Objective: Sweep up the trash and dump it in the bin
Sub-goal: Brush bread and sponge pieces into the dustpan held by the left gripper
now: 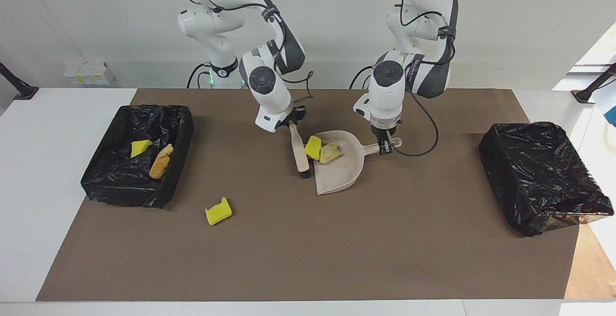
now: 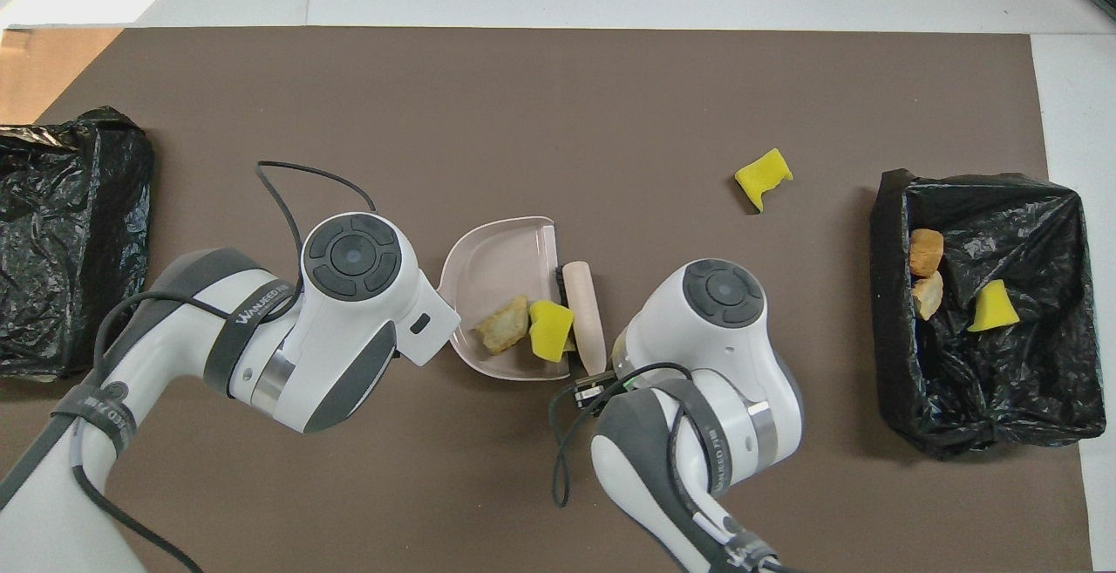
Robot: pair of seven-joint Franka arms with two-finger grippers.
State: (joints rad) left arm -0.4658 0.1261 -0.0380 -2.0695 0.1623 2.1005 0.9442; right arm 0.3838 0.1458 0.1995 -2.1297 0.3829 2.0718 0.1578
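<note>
The beige dustpan (image 1: pixel 337 179) (image 2: pixel 497 250) lies mid-table, its handle held by my left gripper (image 1: pixel 386 148), which is shut on it. Three pieces of trash sit near the pan's mouth: a yellow sponge (image 1: pixel 313 147) (image 2: pixel 550 330) and two tan chunks (image 1: pixel 330 153) (image 2: pixel 504 324). My right gripper (image 1: pixel 292 122) is shut on the beige brush (image 1: pixel 301 155) (image 2: pixel 584 316), which stands along the pan's mouth right beside the sponge. Another yellow sponge (image 1: pixel 218 211) (image 2: pixel 763 176) lies loose on the mat, farther from the robots. The bin (image 1: pixel 120 188) (image 2: pixel 959 433) at the right arm's end holds three scraps.
A second black-bagged bin (image 1: pixel 544 176) (image 2: pixel 70 233) stands at the left arm's end of the table. The brown mat (image 1: pixel 308 248) covers the work area. In the overhead view the left arm's wrist hides its own gripper.
</note>
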